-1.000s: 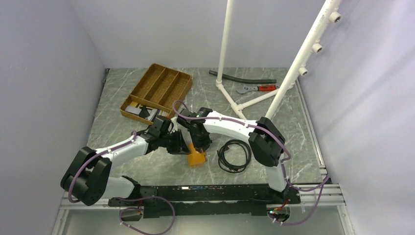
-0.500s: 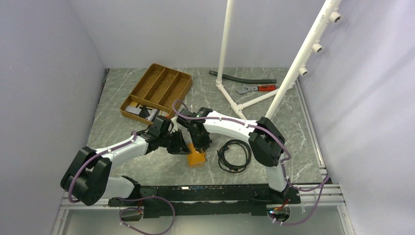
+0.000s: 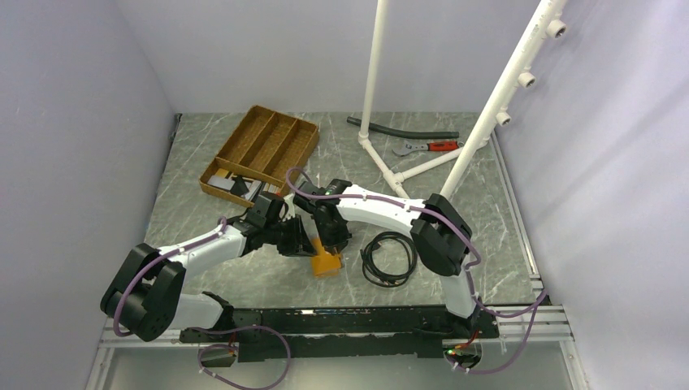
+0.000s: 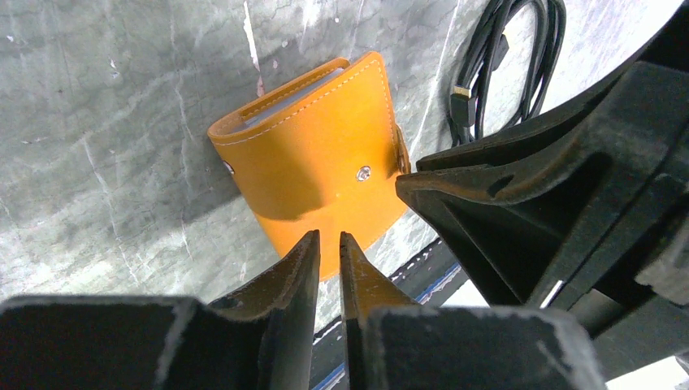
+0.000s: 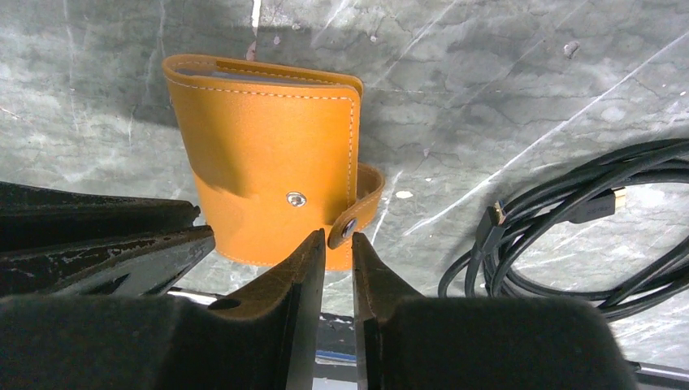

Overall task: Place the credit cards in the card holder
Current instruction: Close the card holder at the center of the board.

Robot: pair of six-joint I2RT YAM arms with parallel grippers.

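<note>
Top view: left gripper (image 3: 307, 244) and right gripper (image 3: 335, 242) meet at orange card holder (image 3: 327, 262), mid-front of marble table (image 3: 487, 244). Coiled black cable (image 3: 388, 258) just right of it. Grey and dark credit cards (image 3: 221, 186) in near-end compartment of wooden tray (image 3: 262, 109), well apart from card holder.

Left wrist: fingers nearly together, pinching near edge of folded card holder (image 4: 313, 171).

Right wrist: fingers nearly together, clamped on card holder (image 5: 268, 154) edge beside snap tab (image 5: 361, 207).

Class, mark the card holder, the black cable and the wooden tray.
card holder (image 5: 268, 154), right wrist view, front flap.
black cable (image 5: 496, 219), right wrist view, plug end.
wooden tray (image 3: 231, 139), top view, left outer wall.
</note>
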